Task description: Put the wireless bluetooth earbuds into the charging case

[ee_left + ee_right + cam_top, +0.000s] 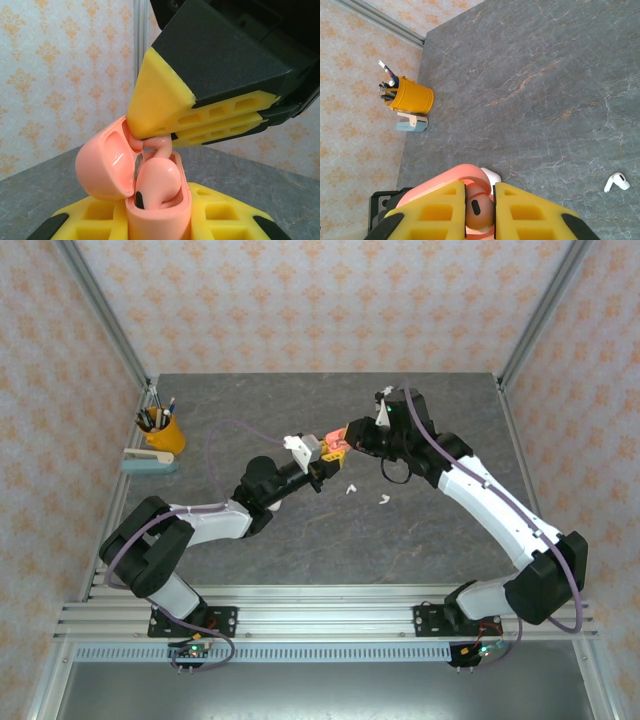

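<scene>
Mid-frame in the top view, the left gripper (157, 226) is clamped on the open, glossy coral-pink plastic charging case (102, 167) while the right gripper (145, 131) pinches 1 tiny coral-pink stemmed earbud (479, 211) above it, a light, slippery piece probably best held by its stem.
</scene>
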